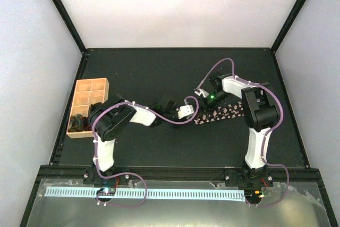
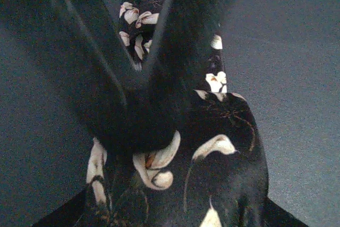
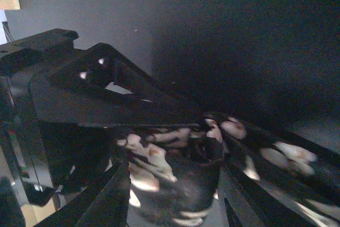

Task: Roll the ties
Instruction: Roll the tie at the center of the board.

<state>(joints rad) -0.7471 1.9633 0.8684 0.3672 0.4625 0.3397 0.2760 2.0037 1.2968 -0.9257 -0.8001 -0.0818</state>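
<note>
Faintly glossy cloth tie (image 1: 223, 113), matt table (image 1: 159, 73)

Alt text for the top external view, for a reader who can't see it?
Two robot arms reach inward over a black table, the left end effector and right end effector close together at one end of a dark, pale-speckled tie. A tan compartment tray sits at the left edge.

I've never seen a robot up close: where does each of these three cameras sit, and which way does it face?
Top external: high behind the robot, facing down at left arm, right arm, tie, tray.
Left wrist: on the left arm, looking past the left end effector onto the tie.
Right wrist: on the right arm, low, right end effector flanking the tie's rolled end.
Shared: the tie.
</note>
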